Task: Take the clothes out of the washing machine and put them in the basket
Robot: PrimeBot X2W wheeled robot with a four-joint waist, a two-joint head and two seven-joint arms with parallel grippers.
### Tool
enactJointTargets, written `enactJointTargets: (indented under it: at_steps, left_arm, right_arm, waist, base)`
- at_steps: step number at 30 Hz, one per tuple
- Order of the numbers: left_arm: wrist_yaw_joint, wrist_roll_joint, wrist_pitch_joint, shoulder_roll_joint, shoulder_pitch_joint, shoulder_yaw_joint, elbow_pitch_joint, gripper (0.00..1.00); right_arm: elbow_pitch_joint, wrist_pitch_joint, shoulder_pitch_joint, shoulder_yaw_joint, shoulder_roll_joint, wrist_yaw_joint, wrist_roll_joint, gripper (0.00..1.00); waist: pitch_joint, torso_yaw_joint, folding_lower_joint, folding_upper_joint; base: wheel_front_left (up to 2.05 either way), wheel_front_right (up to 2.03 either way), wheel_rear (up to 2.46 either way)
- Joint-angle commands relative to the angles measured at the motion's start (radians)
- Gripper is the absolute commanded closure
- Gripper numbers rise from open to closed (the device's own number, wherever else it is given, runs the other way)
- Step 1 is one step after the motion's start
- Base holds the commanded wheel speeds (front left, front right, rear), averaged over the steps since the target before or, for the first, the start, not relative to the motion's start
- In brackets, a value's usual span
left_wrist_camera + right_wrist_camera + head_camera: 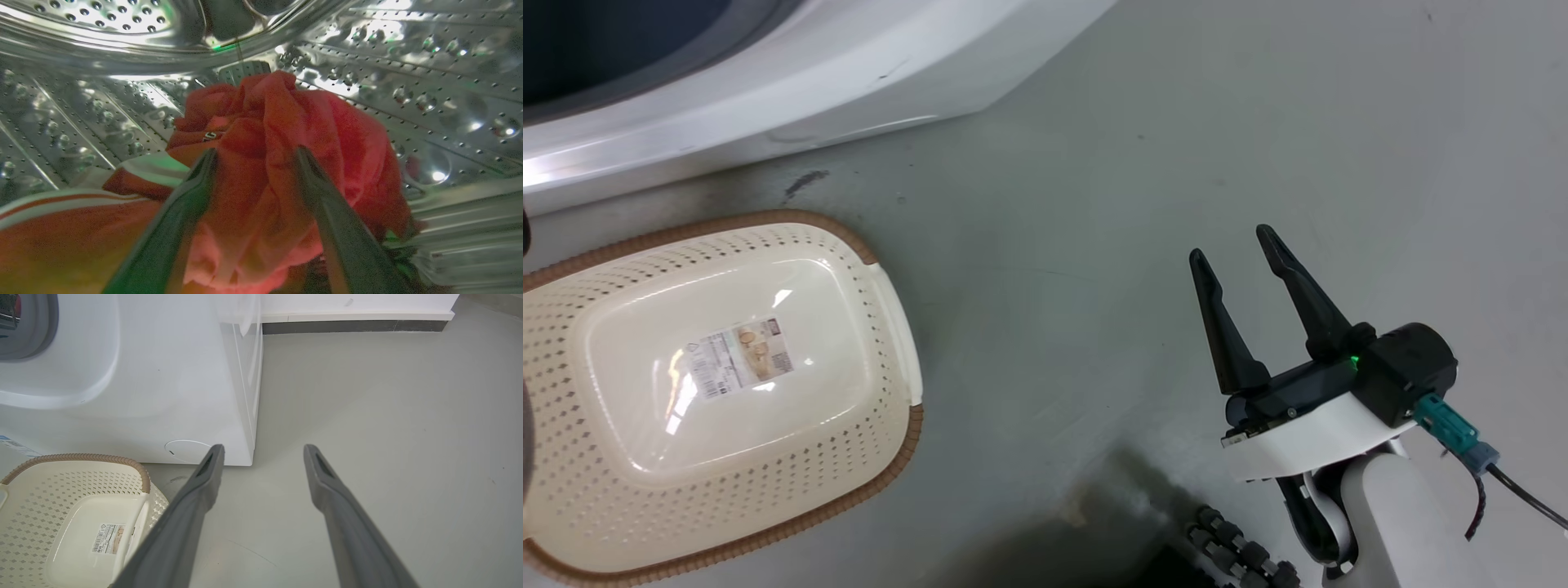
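Observation:
Red clothes [347, 134] with white stripes lie bunched in the washing machine's perforated steel drum [408, 61]. My left gripper [257, 151] is inside the drum, open, with its two fingers either side of a raised fold of the red fabric. The cream basket [768, 219] with a brown rim stands empty on the floor in front of the white washing machine [768, 90], a label on its bottom. My right gripper [1232, 245] hovers open over bare floor to the right of the basket, holding nothing. In the right wrist view the right gripper [263, 447] points at the washing machine's [171, 375] lower corner, with the basket [90, 456] at lower left.
Grey floor [1094, 204] stretches to the right of the machine and basket. A white wall base with a dark skirting strip [351, 326] runs behind. My wheeled base [1241, 555] shows at the bottom edge, and a cable [1519, 490] trails from the right wrist.

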Motion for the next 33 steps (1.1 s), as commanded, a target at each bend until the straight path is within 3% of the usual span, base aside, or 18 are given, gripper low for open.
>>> enactJointTargets:
  at_steps: [1,5,6,8,15,20,28,33]
  left_arm:
    - [-0.004,0.001,0.024,0.011,-0.017,-0.003,0.011,0.0]
    - [-0.004,-0.003,0.124,0.019,-0.054,-0.01,0.042,0.0]
    - [-0.003,-0.005,0.145,0.019,-0.059,-0.012,0.048,0.12]
    - [0.001,-0.007,0.165,0.021,-0.071,-0.013,0.045,1.0]
    - [0.011,-0.014,0.173,0.017,-0.061,-0.022,0.027,1.0]
    - [0.022,-0.033,0.017,0.004,0.017,-0.02,-0.033,1.0]
    - [0.033,-0.067,-0.342,-0.033,0.206,-0.01,-0.083,1.0]
    - [0.051,-0.097,-0.46,-0.074,0.311,0.008,-0.086,1.0]
  right_arm:
    - [-0.005,-0.004,-0.015,0.005,0.002,-0.001,0.005,0.0]
    - [-0.011,-0.005,-0.02,0.021,0.002,-0.001,0.018,0.0]
    - [-0.012,-0.005,-0.02,0.025,0.002,-0.001,0.023,0.0]
    - [-0.013,-0.005,-0.023,0.034,0.002,-0.001,0.031,0.0]
    - [-0.006,-0.005,-0.033,0.045,0.002,-0.001,0.036,0.0]
    - [0.009,-0.005,-0.036,0.02,0.002,-0.001,0.018,0.0]
    - [0.037,-0.005,0.002,-0.015,0.001,-0.001,-0.019,0.0]
    - [0.054,-0.005,0.03,-0.036,0.001,-0.001,-0.038,0.0]
  waist:
    - [0.014,-0.017,-0.0001,-0.0001]
    - [0.024,-0.031,-0.0001,-0.0001]
    - [0.026,-0.033,-0.0001,-0.0001]
    - [0.03,-0.036,-0.0001,-0.0001]
    - [0.025,-0.037,-0.0001,-0.0001]
    - [-0.023,-0.016,-0.0001,-0.0001]
    - [-0.177,0.031,-0.0001,-0.0001]
    - [-0.27,0.056,-0.0001,-0.0001]
  base:
    - [0.0,0.0,0.0]
    - [0.0,0.0,0.0]
    - [0.0,0.0,0.0]
    - [0.0,0.0,0.0]
    - [0.0,0.0,0.0]
    - [0.0,0.0,0.0]
    - [0.0,0.0,0.0]
    - [0.0,0.0,0.0]
